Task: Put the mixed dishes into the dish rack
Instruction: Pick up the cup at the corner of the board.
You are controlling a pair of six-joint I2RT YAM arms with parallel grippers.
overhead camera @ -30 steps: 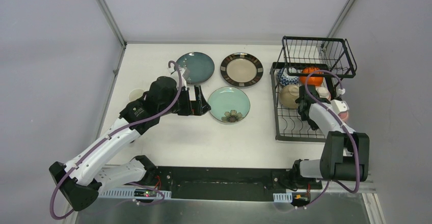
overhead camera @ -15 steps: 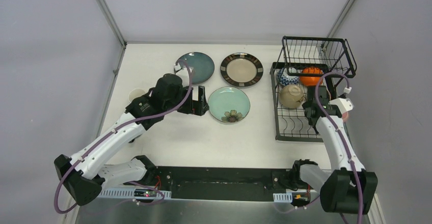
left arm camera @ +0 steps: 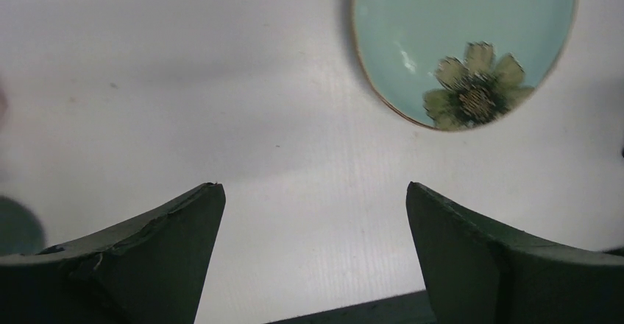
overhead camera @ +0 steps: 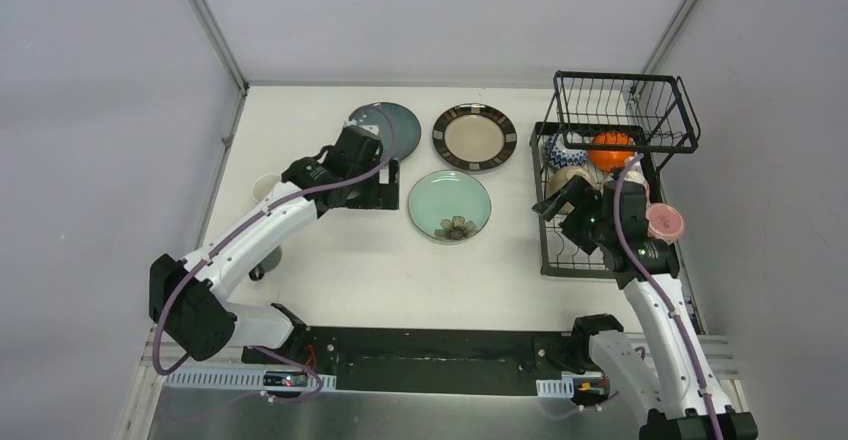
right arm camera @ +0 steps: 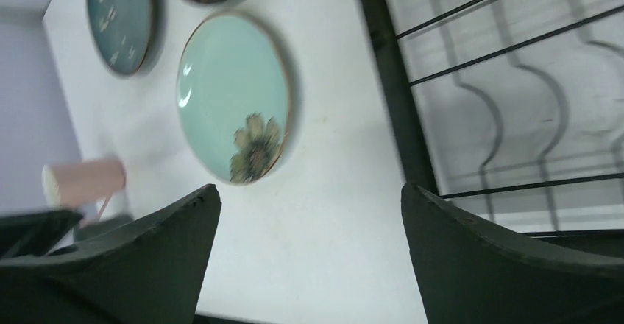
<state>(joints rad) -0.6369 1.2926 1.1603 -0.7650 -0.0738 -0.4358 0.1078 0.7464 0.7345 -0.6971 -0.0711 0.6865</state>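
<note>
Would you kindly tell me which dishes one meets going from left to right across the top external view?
pale cup → dark teal plate → mint green plate → dark-rimmed beige plate → orange bowl → pink cup

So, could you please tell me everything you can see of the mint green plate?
The mint green plate is round and glossy, ceramic by its look, with a thin tan rim and a dark flower painted near its near edge. It lies flat, face up and empty, on the white table, apart from the dish rack. The open left gripper is beside it, not touching.
</note>
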